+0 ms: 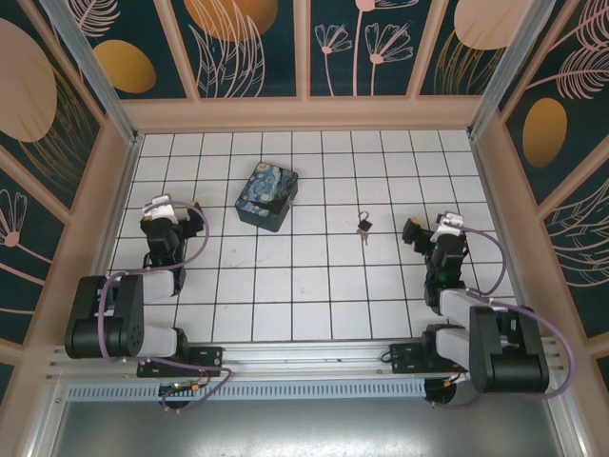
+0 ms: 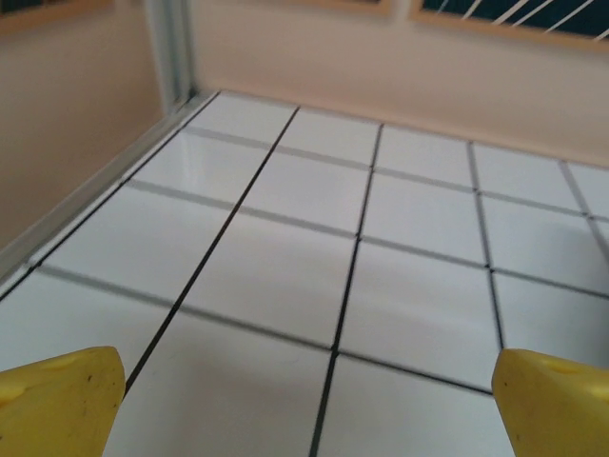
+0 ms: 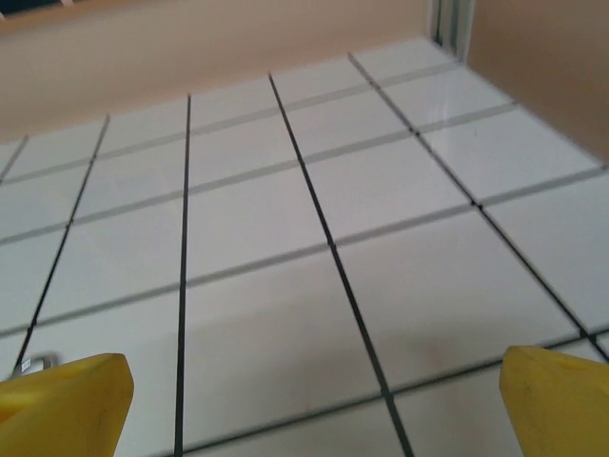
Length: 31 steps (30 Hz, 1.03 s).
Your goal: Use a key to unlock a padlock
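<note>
Left fingers (image 2: 59, 400) and right fingers (image 3: 557, 395) are spread wide and empty, poised for a reach; padlock (image 1: 364, 225) and key (image 1: 364, 238) lie touching, right of centre on the tiled desk (image 1: 285, 286)

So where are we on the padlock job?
Done: nothing visible. The padlock and key lie together on the tiles, untouched; too small to tell if they're joined. In hand: nothing; left gripper and right gripper are open, empty, well clear of both. To do: grasp both, insert key, turn.
</note>
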Motion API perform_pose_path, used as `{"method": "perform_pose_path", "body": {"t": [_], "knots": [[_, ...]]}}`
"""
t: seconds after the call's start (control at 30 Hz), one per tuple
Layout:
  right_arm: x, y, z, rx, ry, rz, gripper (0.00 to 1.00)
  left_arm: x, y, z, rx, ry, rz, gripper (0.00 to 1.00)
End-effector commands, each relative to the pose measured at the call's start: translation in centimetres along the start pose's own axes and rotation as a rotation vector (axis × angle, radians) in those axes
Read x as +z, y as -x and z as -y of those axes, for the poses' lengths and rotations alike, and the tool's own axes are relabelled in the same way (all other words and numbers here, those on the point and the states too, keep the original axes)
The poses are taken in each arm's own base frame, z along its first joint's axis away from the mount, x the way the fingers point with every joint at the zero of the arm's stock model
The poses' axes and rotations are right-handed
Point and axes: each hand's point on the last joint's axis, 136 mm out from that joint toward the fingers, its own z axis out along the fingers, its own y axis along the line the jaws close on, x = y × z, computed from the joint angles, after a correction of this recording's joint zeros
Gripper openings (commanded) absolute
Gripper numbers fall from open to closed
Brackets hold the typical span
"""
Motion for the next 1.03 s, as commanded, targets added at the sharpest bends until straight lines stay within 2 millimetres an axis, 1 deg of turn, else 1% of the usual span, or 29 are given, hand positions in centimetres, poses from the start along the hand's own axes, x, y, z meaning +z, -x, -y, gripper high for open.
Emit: {"method": "perform_pose_path", "body": {"t": [0.0, 0.03, 0.07, 0.13, 0.17, 0.2, 0.27, 0.33, 0.43, 0.47, 0.83, 1.0], "knots": [[-0.4, 4.7, -0.8, -0.015, 0.042, 0.237, 0.99, -0.4, 1.6, 1.2, 0.027, -0.088, 0.131, 0.99], [-0.2, 4.9, -1.2, -0.03, 0.066, 0.253, 0.99, -0.4, 1.0, 1.9, 0.056, -0.132, 0.122, 0.99], [0.2, 4.7, -1.5, -0.051, 0.078, 0.255, 0.99, -0.6, 1.1, 2.1, 0.051, -0.149, 0.149, 0.99], [1.0, 3.9, -1.1, -0.039, 0.074, 0.241, 0.99, -0.5, 0.8, 2.0, 0.06, -0.143, 0.123, 0.99], [1.1, 3.5, -1.0, -0.038, 0.077, 0.249, 0.99, -0.6, 0.9, 2.0, 0.059, -0.143, 0.133, 0.99], [1.1, 3.5, -0.9, -0.037, 0.072, 0.266, 0.99, -0.5, 0.8, 2.0, 0.061, -0.139, 0.123, 0.99], [1.4, 3.1, -0.7, -0.029, 0.064, 0.23, 0.99, -0.3, 0.7, 2.0, 0.064, -0.137, 0.119, 0.99], [1.8, 3.2, -1.0, -0.035, 0.076, 0.233, 0.99, -0.3, 0.8, 2.0, 0.064, -0.135, 0.121, 0.99], [3.6, 2.7, -1.0, -0.036, 0.064, 0.162, 0.99, -0.4, 0.8, 2.1, 0.065, -0.133, 0.12, 0.99], [3.9, 2.5, -1.0, -0.036, 0.061, 0.147, 0.99, -0.3, 0.8, 2.1, 0.069, -0.133, 0.121, 0.99], [3.8, 2.5, -1.0, -0.034, 0.065, 0.15, 0.99, 0.0, 0.6, 2.3, 0.084, -0.124, 0.107, 0.99], [3.8, 2.6, -0.9, -0.034, 0.059, 0.153, 0.99, -0.2, 0.7, 2.3, 0.08, -0.127, 0.116, 0.99]]}}
